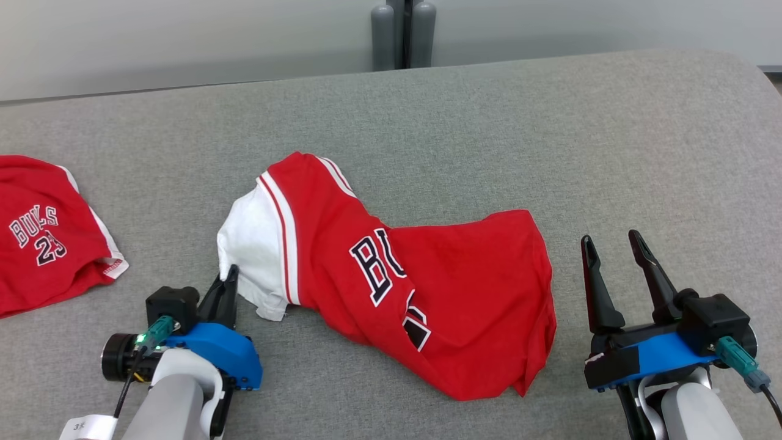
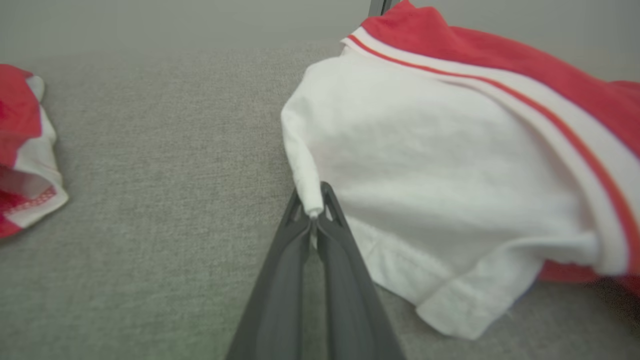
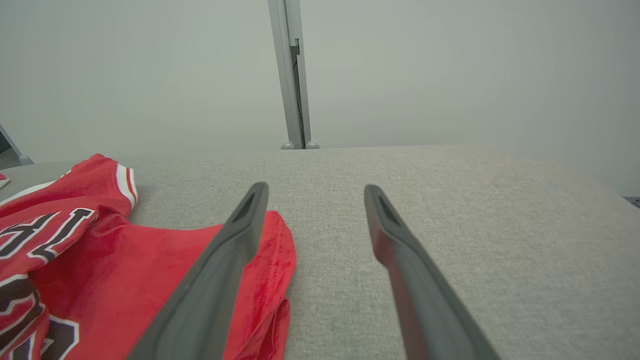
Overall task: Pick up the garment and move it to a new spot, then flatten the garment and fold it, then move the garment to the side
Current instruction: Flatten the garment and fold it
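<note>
A red jersey with a white sleeve, the garment (image 1: 421, 287), lies crumpled in the middle of the grey padded table (image 1: 489, 134). My left gripper (image 1: 229, 278) sits at its left end, shut on the edge of the white sleeve (image 2: 425, 175); in the left wrist view the fingertips (image 2: 325, 200) pinch a rolled fold of white cloth. My right gripper (image 1: 611, 244) stands open just right of the garment's red hem (image 3: 265, 270), with nothing between its fingers (image 3: 385, 220).
A second red jersey (image 1: 43, 238) lies at the table's left edge, and its white hem (image 2: 30, 190) shows in the left wrist view. A grey post (image 1: 403, 33) stands behind the table's far edge. Bare grey surface stretches to the right and back.
</note>
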